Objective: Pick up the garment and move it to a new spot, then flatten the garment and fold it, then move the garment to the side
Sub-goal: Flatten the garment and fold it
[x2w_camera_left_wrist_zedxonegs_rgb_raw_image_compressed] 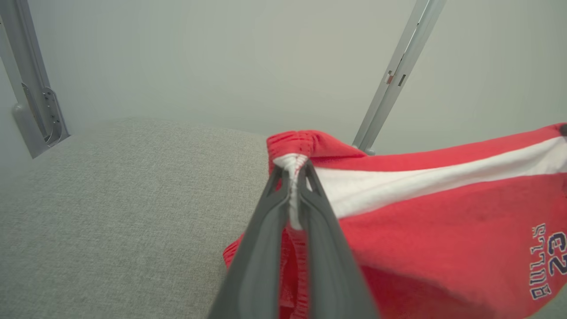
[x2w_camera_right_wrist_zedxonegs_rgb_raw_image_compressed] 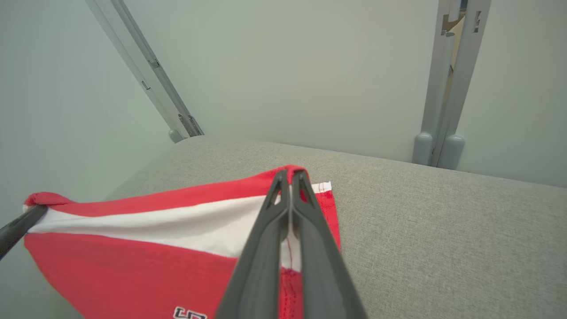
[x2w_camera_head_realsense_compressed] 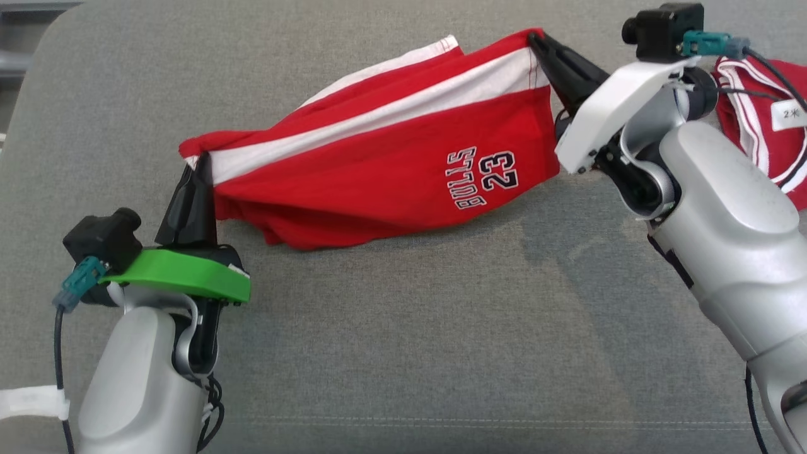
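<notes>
The red Bulls shorts [x2w_camera_head_realsense_compressed: 391, 170] are stretched in the air between the two arms, over the middle of the grey fabric-covered bench [x2w_camera_head_realsense_compressed: 403, 353]. A wide white stripe runs along them, and the print "BULLS 23" sits on the red part, nearer to the right arm.

The left gripper [x2w_camera_head_realsense_compressed: 200, 165] has its fingers clenched on the left corner of the shorts; in the left wrist view white cloth is pinched between the two dark fingers [x2w_camera_left_wrist_zedxonegs_rgb_raw_image_compressed: 266, 230]. The right gripper [x2w_camera_head_realsense_compressed: 539, 41] has its fingers closed on the opposite corner, which is farther from the robot.

The lower folds sag down toward the bench; I cannot tell if they touch it. A second red garment [x2w_camera_head_realsense_compressed: 750, 82] with white trim and a white label lies behind the right arm.
</notes>
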Tool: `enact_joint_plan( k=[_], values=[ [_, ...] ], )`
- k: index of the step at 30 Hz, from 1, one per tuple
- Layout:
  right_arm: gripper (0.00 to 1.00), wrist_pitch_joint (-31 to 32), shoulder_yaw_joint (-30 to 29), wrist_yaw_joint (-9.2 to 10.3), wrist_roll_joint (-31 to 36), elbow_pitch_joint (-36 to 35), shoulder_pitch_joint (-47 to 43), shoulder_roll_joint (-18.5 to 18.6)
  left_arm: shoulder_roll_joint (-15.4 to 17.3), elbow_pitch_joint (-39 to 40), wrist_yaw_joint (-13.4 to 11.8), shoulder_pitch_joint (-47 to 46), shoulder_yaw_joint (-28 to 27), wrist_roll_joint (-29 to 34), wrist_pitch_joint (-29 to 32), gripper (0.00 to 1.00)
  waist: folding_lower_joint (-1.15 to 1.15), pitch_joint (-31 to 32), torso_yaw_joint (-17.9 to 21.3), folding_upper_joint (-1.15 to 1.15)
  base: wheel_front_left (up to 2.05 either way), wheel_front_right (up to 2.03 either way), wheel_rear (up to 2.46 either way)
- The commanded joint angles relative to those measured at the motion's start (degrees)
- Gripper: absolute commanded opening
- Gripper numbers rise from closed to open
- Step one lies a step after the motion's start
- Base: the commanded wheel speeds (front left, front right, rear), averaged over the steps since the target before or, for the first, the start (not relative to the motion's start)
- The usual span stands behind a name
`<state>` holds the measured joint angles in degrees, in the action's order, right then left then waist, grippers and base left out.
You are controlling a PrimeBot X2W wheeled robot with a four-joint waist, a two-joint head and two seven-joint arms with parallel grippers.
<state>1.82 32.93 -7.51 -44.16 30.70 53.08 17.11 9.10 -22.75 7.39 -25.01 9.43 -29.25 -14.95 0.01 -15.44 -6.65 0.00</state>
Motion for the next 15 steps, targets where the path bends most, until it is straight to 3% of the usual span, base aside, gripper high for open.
enact_joint_plan(
  k=[1,15],
  values=[
    [0.0,-0.6,1.0,0.05,-0.2,3.1,3.2,-0.3,-0.2,-1.4,0.1,-2.6,0.4,-0.9,-0.2,0.0,-0.01,-3.7,-2.4,0.0,0.0,0.0,0.0],
    [0.0,-4.8,8.4,0.05,-0.6,23.5,21.1,-4.2,-2.6,-9.0,0.1,-13.4,4.1,-2.4,-0.2,0.0,-0.01,-11.4,-6.6,0.0,0.0,0.0,0.0]
  ],
)
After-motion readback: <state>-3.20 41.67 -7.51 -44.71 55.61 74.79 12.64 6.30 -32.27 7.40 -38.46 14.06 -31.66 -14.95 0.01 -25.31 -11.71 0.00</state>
